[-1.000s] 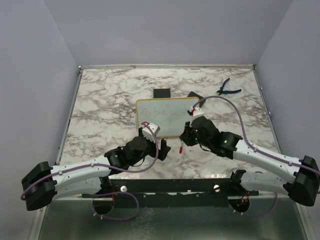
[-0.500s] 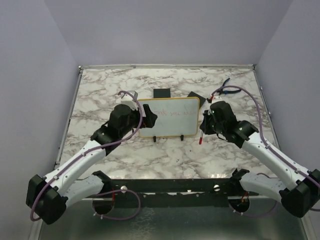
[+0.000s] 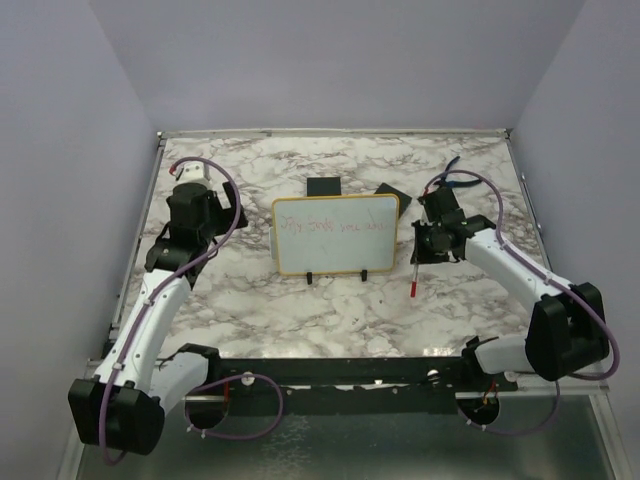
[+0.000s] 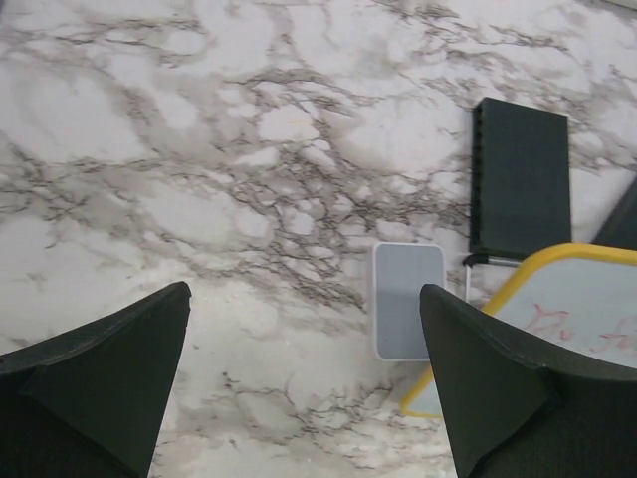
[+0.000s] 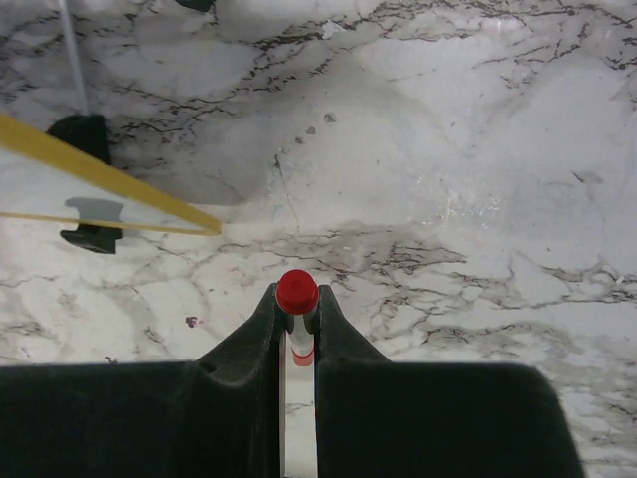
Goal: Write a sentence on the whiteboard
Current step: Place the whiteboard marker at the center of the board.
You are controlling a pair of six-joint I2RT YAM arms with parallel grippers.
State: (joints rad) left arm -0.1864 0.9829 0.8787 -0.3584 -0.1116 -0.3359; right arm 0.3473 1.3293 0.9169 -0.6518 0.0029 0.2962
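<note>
Your left pincer [image 4: 304, 290] hangs spread and empty, well left of the whiteboard [image 3: 335, 250], which stands upright mid-way across the surface [image 3: 250, 300], the sentence [image 3: 330, 228] faint across it. Your right pincer [image 5: 297, 304] is pinching the marker [image 3: 416, 275]; a careless swing inward could topple the board. No container shows

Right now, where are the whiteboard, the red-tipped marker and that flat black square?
whiteboard [image 3: 335, 252]: overhead view, lower part of its white surface.
red-tipped marker [image 5: 297, 291]: right wrist view, its red end.
black square [image 3: 323, 187]: overhead view, its middle.
</note>
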